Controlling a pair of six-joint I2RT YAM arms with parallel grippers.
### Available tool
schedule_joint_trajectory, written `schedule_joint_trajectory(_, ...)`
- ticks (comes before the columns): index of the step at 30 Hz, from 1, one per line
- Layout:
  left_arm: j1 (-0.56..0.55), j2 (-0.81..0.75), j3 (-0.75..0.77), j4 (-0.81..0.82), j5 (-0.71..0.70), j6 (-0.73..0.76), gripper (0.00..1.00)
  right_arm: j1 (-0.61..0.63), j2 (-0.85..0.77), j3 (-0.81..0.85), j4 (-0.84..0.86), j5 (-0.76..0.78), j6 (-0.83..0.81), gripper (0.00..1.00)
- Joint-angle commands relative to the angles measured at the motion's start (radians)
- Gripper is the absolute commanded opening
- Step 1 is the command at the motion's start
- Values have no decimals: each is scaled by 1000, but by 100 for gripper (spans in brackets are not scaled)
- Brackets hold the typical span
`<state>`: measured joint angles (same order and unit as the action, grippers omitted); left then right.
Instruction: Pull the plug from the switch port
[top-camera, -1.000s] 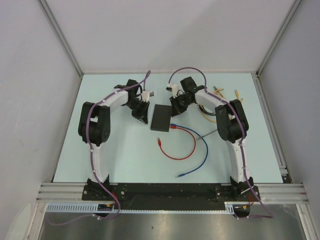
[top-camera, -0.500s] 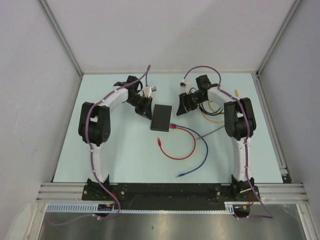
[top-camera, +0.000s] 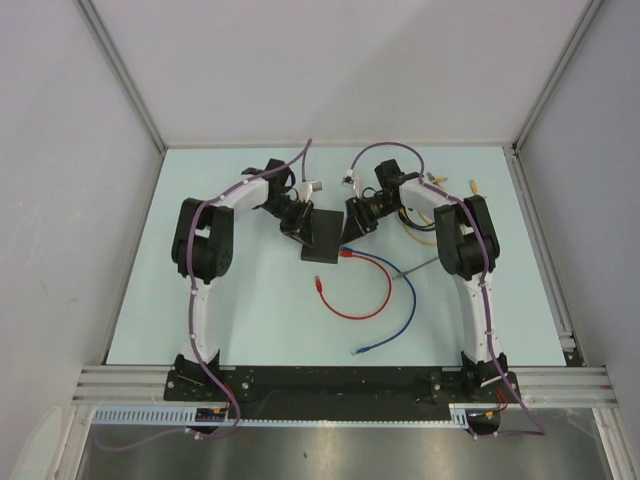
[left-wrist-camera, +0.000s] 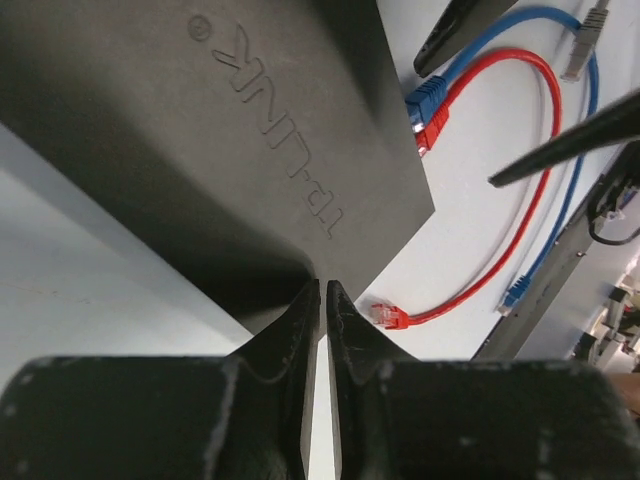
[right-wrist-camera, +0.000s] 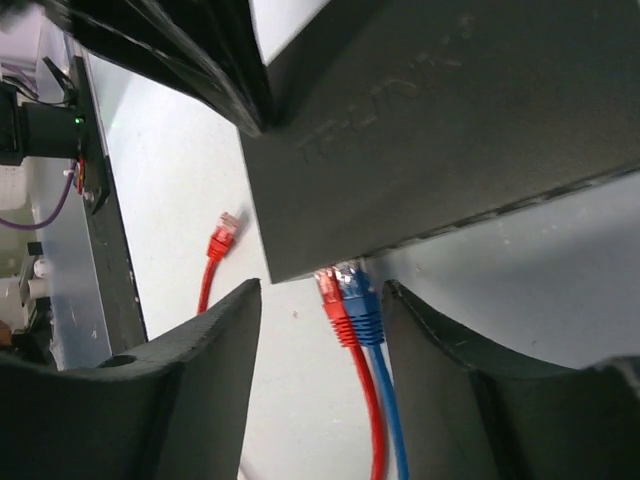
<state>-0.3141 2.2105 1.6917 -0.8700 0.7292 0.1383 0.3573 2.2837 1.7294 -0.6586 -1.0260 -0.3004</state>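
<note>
Now flanks the switch (top-camera: 322, 237), nearer than a second ago. Clenched left end effector (left-wrist-camera: 322, 288) at its corner, released right end effector (right-wrist-camera: 320, 288) astride the plugs (right-wrist-camera: 350, 300): ready to grip.

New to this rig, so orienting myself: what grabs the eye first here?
The black switch lies mid-table, flanked by both arms. A red plug and a blue plug sit side by side in its edge, seen between the fingers of the open right pincer. The left pincer is shut at another edge.

Matte black plastic switch (left-wrist-camera: 200, 130), smooth red cable (top-camera: 360, 317), smooth blue cable (top-camera: 413, 298), smooth matte pale tabletop (top-camera: 250, 300)
</note>
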Motion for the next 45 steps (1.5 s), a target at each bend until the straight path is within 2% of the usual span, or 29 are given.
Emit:
schedule_joint_trajectory(1, -5, 21, 36, 3, -62, 15, 13, -12, 40, 48, -32, -26, -34, 53)
schedule_joint_trajectory(30, -25, 8, 13, -4, -128, 32, 13, -12, 148, 91, -39, -51, -42, 39)
schedule_joint_trajectory(45, -25, 11, 14, -6, -137, 37, 13, 2, 168, 107, -95, -40, -98, 32)
